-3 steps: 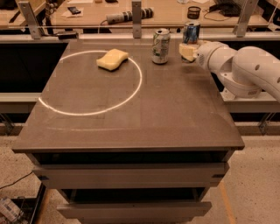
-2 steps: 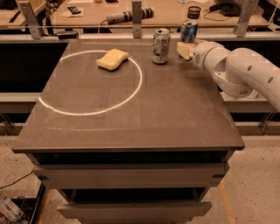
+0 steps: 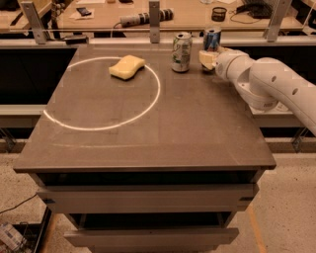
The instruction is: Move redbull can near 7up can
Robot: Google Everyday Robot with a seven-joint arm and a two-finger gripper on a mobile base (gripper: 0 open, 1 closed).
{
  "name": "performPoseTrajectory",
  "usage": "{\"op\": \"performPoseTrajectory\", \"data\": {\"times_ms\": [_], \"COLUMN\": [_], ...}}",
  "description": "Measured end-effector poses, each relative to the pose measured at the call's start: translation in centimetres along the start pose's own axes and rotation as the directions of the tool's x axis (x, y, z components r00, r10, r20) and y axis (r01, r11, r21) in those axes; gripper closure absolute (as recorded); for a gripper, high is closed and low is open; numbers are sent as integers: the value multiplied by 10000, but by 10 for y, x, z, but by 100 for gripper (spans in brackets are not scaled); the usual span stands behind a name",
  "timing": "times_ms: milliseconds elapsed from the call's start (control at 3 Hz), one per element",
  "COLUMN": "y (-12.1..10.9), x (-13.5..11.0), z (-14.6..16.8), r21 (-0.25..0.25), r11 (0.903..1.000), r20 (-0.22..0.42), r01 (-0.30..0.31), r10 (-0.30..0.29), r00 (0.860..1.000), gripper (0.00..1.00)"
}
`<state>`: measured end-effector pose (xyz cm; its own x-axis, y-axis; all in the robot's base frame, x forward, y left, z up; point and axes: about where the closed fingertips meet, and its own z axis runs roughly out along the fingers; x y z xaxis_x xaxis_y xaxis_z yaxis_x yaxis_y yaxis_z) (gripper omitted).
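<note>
gripper (image 3: pixel 207 59) at redbull can (image 3: pixel 213 38); 7up can (image 3: pixel 181 52) just beside

A big dark brown table with a flat top (image 3: pixel 148 128) fills the middle of the room. A thin white ring (image 3: pixel 157 94) is drawn on its left side. Under the top are 2 wide pale drawer fronts (image 3: pixel 148 197). The floor is speckled grey stone (image 3: pixel 291 217) with an orange stripe (image 3: pixel 256 227) on the right. Behind the table stands a long light wooden bench (image 3: pixel 187 15) with 3 grey metal posts (image 3: pixel 154 20) in front of it. The light is warm and soft. The white gripper (image 3: pixel 207 58) hangs over the table's far right corner.
</note>
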<state>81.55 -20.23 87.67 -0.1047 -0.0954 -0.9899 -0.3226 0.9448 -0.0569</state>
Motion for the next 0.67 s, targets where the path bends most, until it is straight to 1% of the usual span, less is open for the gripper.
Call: {"op": "performPoseTrajectory", "data": {"times_ms": [333,667], "y": [0,2], "x": [6,6], "z": [-1,1], "r21": [12,-22], "r11": [10000,10000], "r20": [-104,-105], "r01": [13,9], "r10": [-12,-9], "r00": [9999,9999], "gripper": [100,82]}}
